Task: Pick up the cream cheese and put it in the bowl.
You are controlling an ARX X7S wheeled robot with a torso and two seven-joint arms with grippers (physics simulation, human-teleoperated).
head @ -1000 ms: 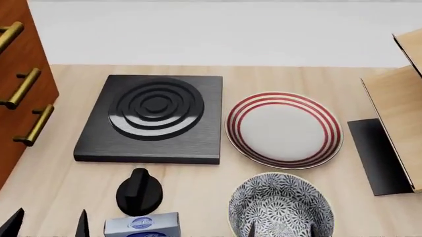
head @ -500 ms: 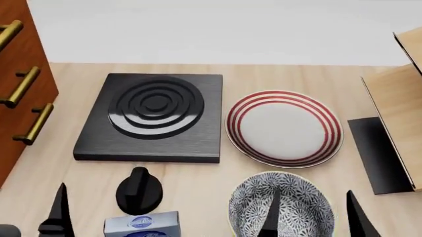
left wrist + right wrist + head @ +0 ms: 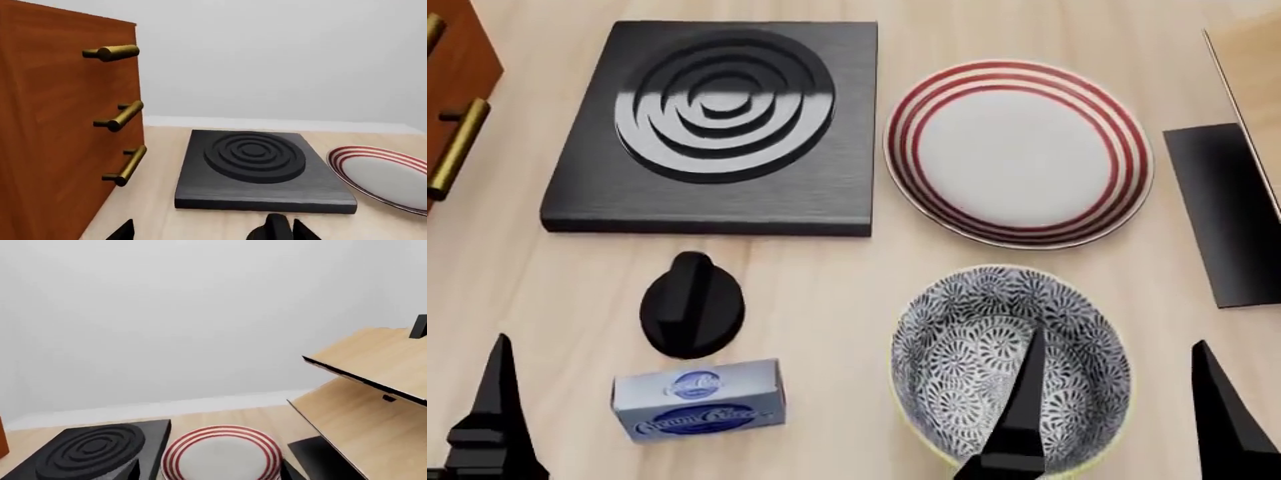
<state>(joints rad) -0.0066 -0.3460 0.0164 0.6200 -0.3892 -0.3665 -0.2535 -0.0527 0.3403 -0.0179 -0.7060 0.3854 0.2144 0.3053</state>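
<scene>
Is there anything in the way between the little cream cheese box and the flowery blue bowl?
Nothing visible. In the head view the cream cheese lies on the wooden table, with only bare wood between it and the bowl. The black knob sits behind the box, off that path.

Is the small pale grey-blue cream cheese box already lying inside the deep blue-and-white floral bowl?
No, the cream cheese box lies on the wooden table beside the floral bowl, which holds nothing.
</scene>
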